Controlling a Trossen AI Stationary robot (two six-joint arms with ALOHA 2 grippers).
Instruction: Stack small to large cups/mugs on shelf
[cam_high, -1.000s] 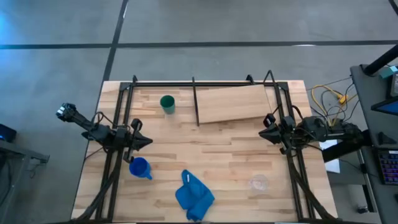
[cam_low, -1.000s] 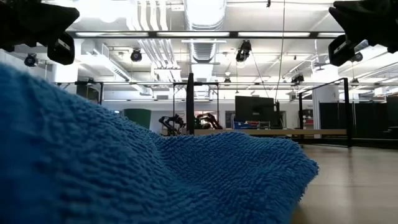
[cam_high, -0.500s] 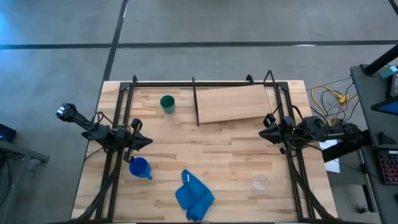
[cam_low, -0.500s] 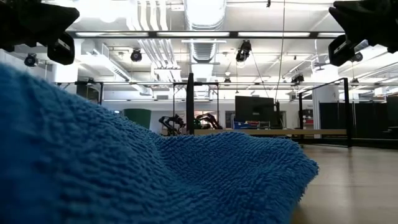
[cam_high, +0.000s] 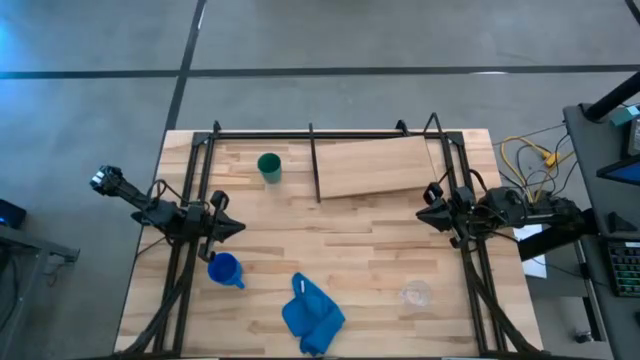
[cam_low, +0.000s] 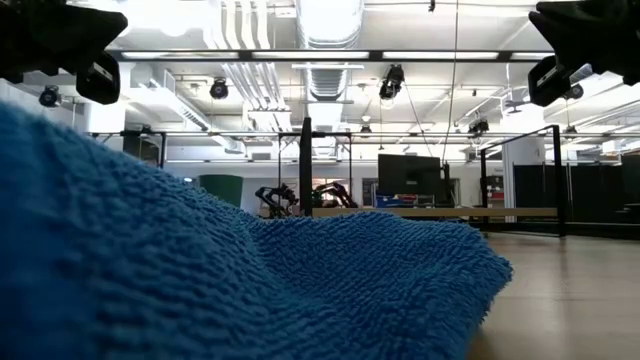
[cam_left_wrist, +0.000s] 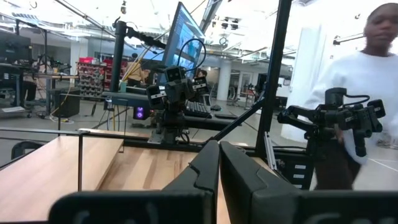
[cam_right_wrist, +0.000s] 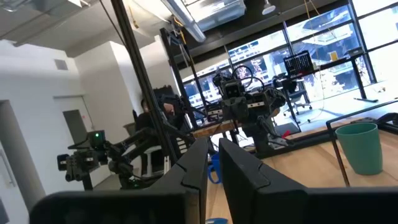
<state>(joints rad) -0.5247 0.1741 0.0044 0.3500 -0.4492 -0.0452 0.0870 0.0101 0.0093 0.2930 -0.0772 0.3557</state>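
Three cups (cam_high: 268, 166) sit well apart around the shelf (cam_high: 375, 167).

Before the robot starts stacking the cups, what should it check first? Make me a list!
1. Shelf has nothing on it: ok.
2. Green cup upright on the table: ok.
3. Blue mug within easy reach of the left claw: ok, it sits just beside it.
4. Clear cup upright: cannot tell, too faint.
5. Blue cloth clear of all cups: ok.
6. Claws empty: ok; left claw shut, right claw slightly parted, holding nothing.
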